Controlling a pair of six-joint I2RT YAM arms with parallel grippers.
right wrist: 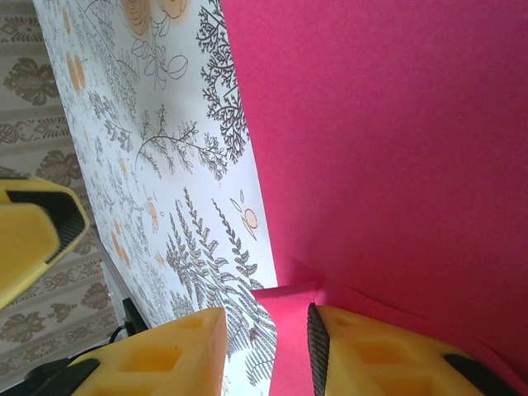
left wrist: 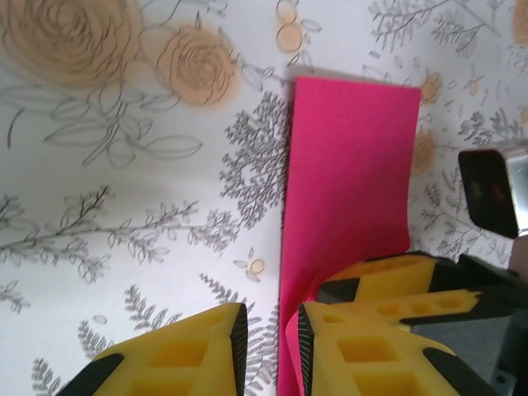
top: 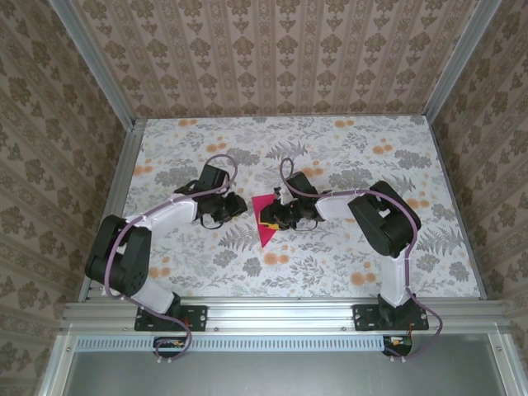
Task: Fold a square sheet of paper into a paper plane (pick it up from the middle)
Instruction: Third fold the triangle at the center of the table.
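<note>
Left gripper [left wrist: 272, 330] and right gripper [right wrist: 266, 330] both stand narrowly parted. We see the square sheet of paper [left wrist: 346, 165] reaching into each gap and stretching ahead of both; its near end is hidden.

Floral tablecloth [top: 330, 256], patterned walls [top: 272, 58]
</note>
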